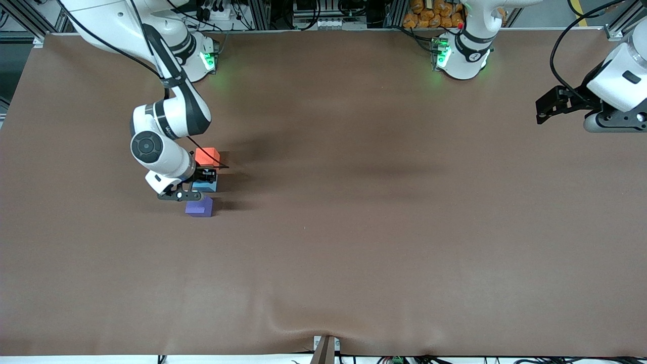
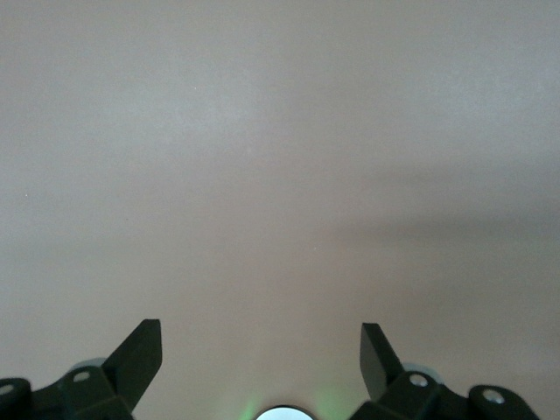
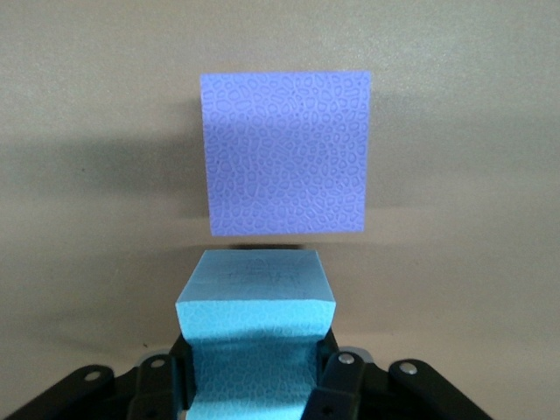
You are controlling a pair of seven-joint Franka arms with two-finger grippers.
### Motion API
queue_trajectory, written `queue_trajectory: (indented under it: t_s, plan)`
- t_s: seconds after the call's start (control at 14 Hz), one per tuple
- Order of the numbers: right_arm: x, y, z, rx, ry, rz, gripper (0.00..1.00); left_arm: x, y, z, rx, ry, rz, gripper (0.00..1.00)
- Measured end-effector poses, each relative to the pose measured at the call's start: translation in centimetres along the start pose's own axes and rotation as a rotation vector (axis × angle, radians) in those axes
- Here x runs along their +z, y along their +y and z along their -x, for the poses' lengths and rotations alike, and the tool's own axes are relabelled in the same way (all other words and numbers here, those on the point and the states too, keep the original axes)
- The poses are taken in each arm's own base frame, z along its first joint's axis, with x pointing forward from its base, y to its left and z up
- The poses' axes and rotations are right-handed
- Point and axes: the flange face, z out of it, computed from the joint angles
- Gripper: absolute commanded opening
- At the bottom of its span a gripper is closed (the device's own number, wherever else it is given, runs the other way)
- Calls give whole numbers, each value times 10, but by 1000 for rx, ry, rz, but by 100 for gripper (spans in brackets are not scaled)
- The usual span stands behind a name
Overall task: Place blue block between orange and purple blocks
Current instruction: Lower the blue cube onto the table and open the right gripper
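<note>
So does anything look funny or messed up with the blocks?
Nothing stands out. The right gripper is shut on the blue block, holding it between the orange block and the purple block. All three look whole and fairly square in their row. The left gripper waits open over bare table.

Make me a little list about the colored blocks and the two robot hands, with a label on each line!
blue block: gripped by right gripper, in the gap between the other two
orange block: on table, farther from the front camera
purple block: on table, nearer to the front camera
left gripper: open, empty, waiting at its own end of the table
</note>
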Motion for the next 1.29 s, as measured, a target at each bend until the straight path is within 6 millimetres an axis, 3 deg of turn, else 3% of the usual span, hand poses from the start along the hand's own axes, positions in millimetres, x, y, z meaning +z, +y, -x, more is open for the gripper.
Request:
queue_trajectory:
  t_s: [0.71, 0.79, 0.86, 0.93, 1.29]
  plan:
    - [16, 6, 2, 7, 20, -6, 0, 0, 1, 0, 2, -2, 0, 100]
    - [16, 7, 2, 7, 20, -6, 4, 0, 1, 0, 2, -2, 0, 100]
    - [16, 7, 2, 7, 20, -6, 61, 0, 1, 0, 2, -2, 0, 100]
    - [16, 7, 2, 7, 20, -6, 100, 0, 1, 0, 2, -2, 0, 100]
    - [19, 15, -1, 23, 9, -5, 100, 0, 0, 0, 0, -2, 0, 100]
